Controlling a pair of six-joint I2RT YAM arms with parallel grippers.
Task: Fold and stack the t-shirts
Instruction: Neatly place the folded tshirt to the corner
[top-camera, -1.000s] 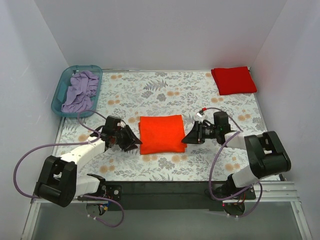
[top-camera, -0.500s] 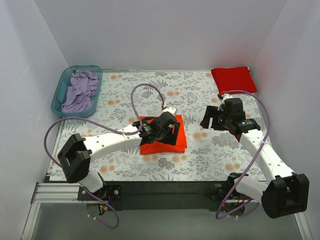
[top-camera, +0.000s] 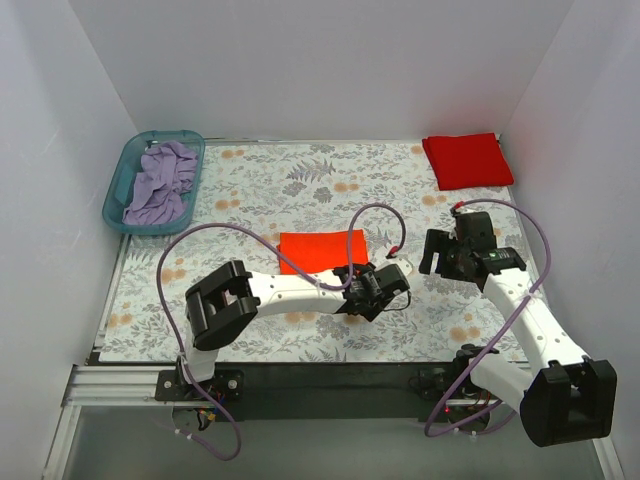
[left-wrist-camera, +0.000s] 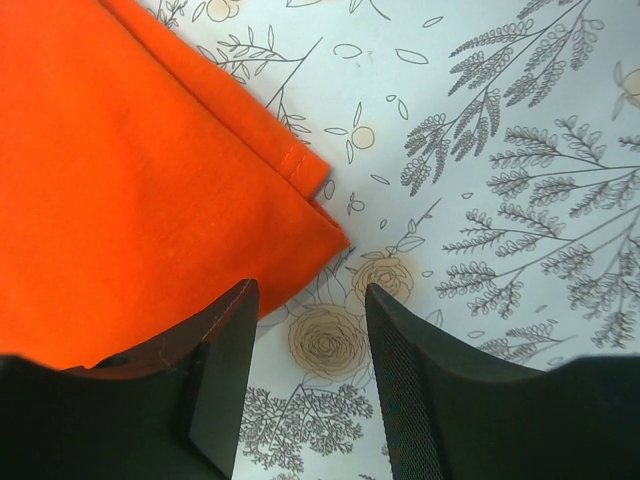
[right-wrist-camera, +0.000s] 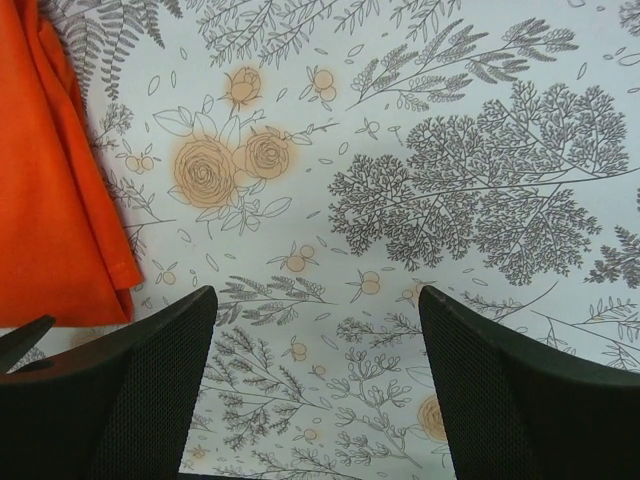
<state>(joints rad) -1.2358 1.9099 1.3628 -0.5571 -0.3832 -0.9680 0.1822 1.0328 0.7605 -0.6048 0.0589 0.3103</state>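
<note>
Left claw (left-wrist-camera: 305, 380) stands parted at the orange t-shirt (left-wrist-camera: 120, 180) corner (perhaps touching it); right claw (right-wrist-camera: 315, 390) gapes above the bench (right-wrist-camera: 480, 150).

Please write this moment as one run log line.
left hand: open, at near-right corner of orange t-shirt | right hand: open, empty, above table | red t-shirt: folded, far-right corner
</note>
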